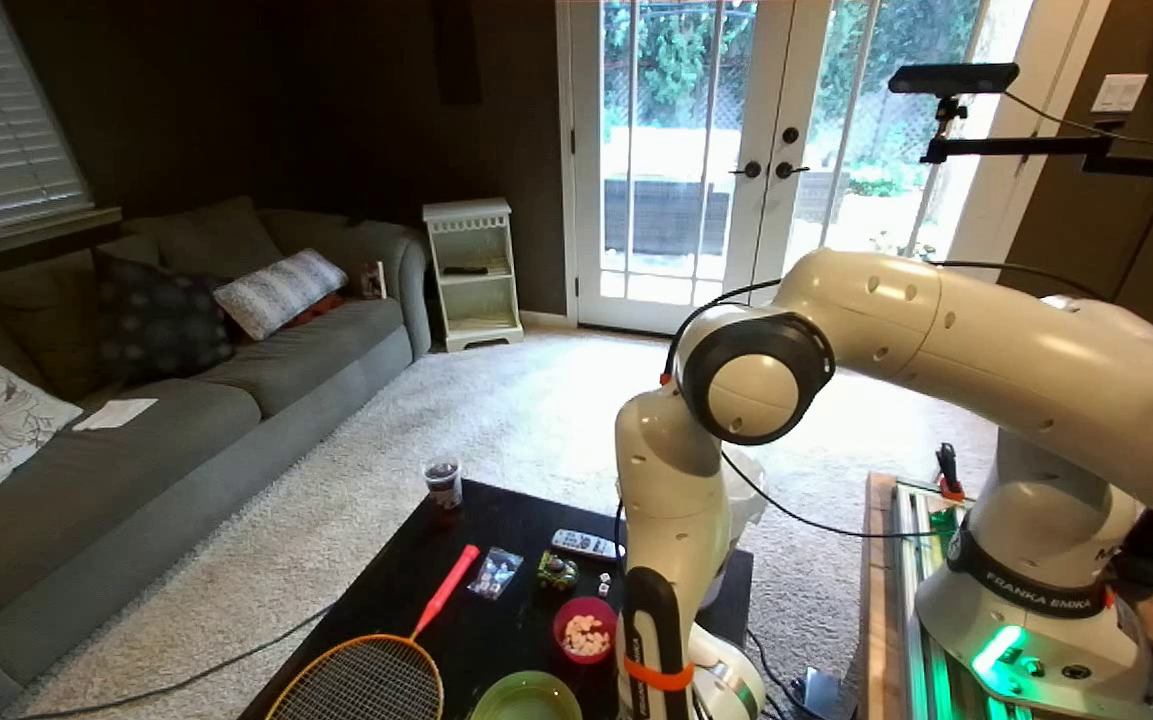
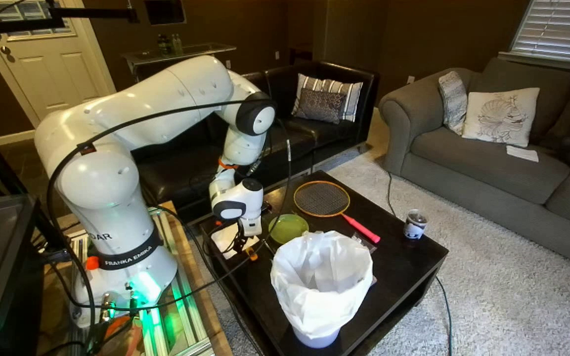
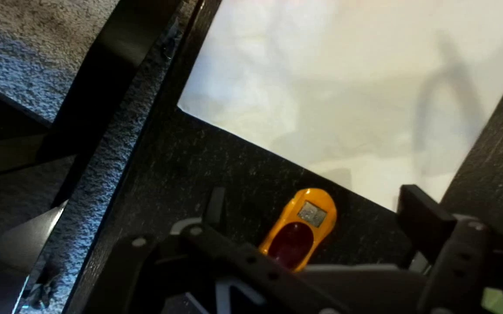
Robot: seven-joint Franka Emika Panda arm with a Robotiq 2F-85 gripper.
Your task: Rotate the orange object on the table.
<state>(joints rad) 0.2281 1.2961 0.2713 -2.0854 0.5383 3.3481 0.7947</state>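
The orange object (image 3: 321, 203) is a small yellow-orange, oblong piece with a dark red oval and a silver rectangle on top. It lies on the black table (image 3: 181, 170), tilted in the wrist view, its lower end hidden behind a gripper link. It also shows in an exterior view (image 2: 251, 254), beside the gripper. My gripper (image 3: 314, 198) is open and empty, one finger on each side of the object in the wrist view, with gaps on both sides. The gripper also shows low over the table in an exterior view (image 2: 240, 243). The arm hides the object in an exterior view.
A white sheet (image 3: 343, 109) lies just beyond the object. A green bowl (image 2: 288, 228), a racket (image 2: 322, 199) and a tall white lined bucket (image 2: 322, 287) stand on the table. A pink bowl (image 1: 576, 612), a remote (image 1: 586, 544) and a cup (image 1: 443, 484) are there too.
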